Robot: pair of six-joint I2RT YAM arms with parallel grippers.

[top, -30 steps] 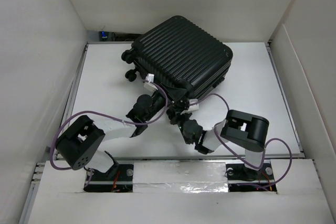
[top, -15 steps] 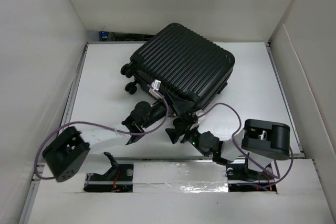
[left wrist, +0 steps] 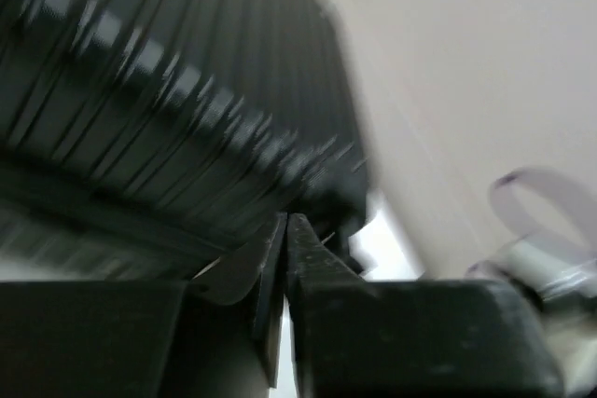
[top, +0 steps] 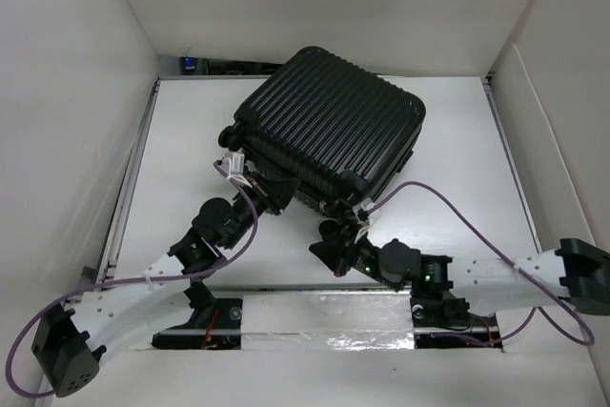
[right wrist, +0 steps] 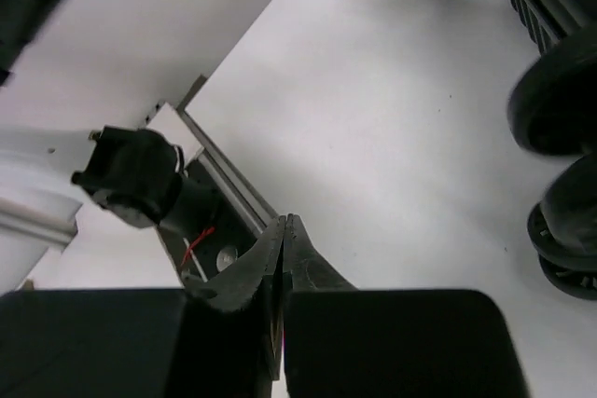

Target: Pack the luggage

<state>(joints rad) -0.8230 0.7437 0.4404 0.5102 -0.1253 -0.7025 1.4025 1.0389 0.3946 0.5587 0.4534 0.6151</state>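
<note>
Left wrist view badly motion-blurred: luggage is just smeared ribs, cut off by top & left edges; dark lump at its lower corner can't be ID'd. Whether left claw touches the shell, can't tell. Right wrist view: caster wheels clipped by right edge, one more by top edge. Top view: luggage's near edge partly hidden behind left claw; right claw tips too small to read; right arm elbow cut by right edge.
</note>
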